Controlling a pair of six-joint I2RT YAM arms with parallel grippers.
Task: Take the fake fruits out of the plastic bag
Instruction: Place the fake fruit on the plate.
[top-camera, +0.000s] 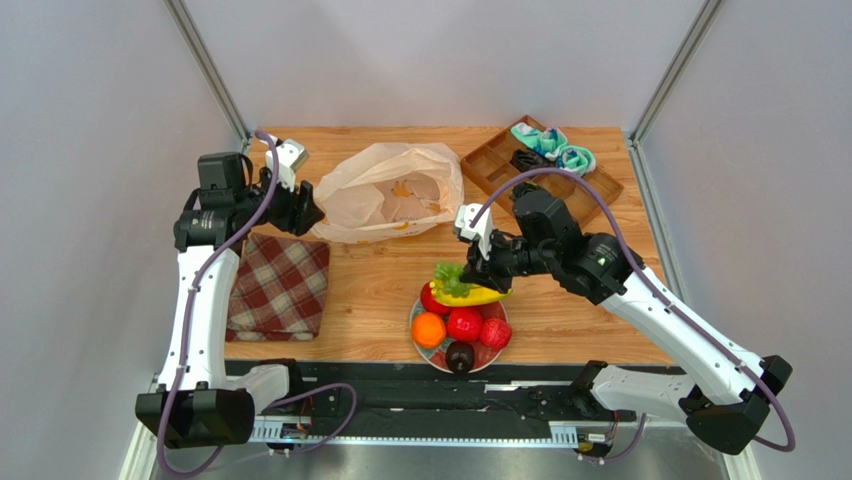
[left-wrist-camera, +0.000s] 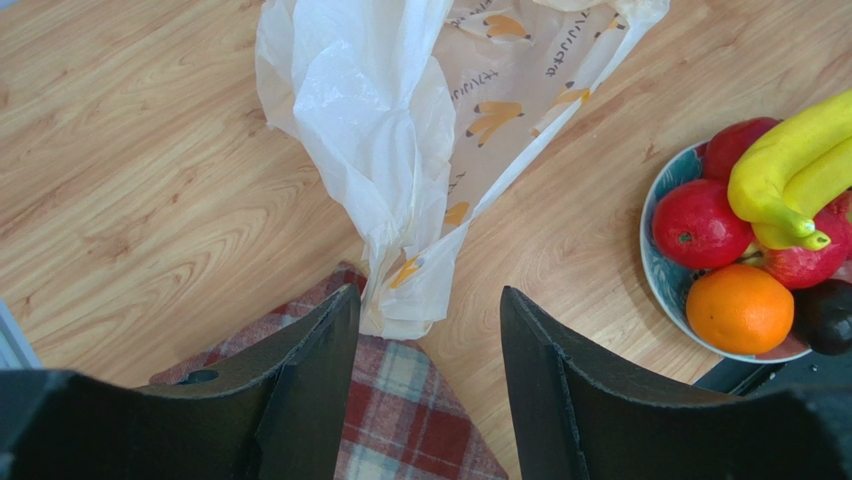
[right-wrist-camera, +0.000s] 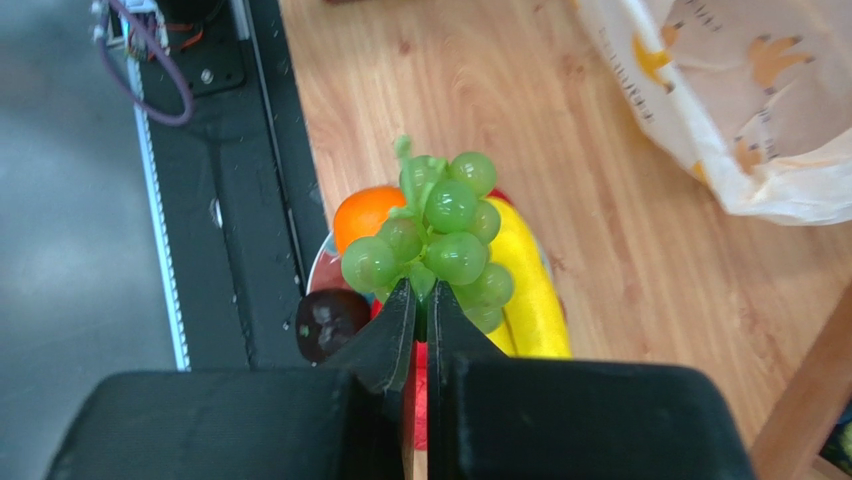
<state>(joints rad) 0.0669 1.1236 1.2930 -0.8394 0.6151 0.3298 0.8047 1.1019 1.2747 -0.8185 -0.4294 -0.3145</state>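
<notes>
Hanging from the pinched-together tips of the right gripper (right-wrist-camera: 420, 295), the green grape bunch (right-wrist-camera: 440, 240) is held by its lower end, directly over the yellow bananas (right-wrist-camera: 530, 290). The right wrist view shows this grip clearly; from the top camera the grape bunch (top-camera: 452, 278) is only a green cluster at the right gripper (top-camera: 470, 268), above the far edge of the plate (top-camera: 413, 335).

The plate carries the bananas (top-camera: 470, 296), an orange (top-camera: 428, 329), red fruits (top-camera: 464, 324) and a dark round fruit (top-camera: 460, 356) at its near edge. The left wrist view gives the same plate (left-wrist-camera: 660, 270) from the side, with the orange (left-wrist-camera: 740, 308) and a red fruit (left-wrist-camera: 697, 223) under the bananas (left-wrist-camera: 790, 170), but no grapes.

The plastic bag (top-camera: 390, 190) lies crumpled on the table (top-camera: 560, 300) beyond the plate, well apart from the right gripper. Only the left wrist view shows the left gripper (left-wrist-camera: 430, 305) with its jaws spread wide, the bag's (left-wrist-camera: 370, 120) narrow end lying just beyond the gap, unpinched, at the edge of the plaid cloth (left-wrist-camera: 400, 400). From above, the left gripper (top-camera: 305, 212) sits just beside the bag's left end, the plaid cloth (top-camera: 280, 285) nearer the arm bases. A wooden tray (top-camera: 500, 165) stands at the far right.
</notes>
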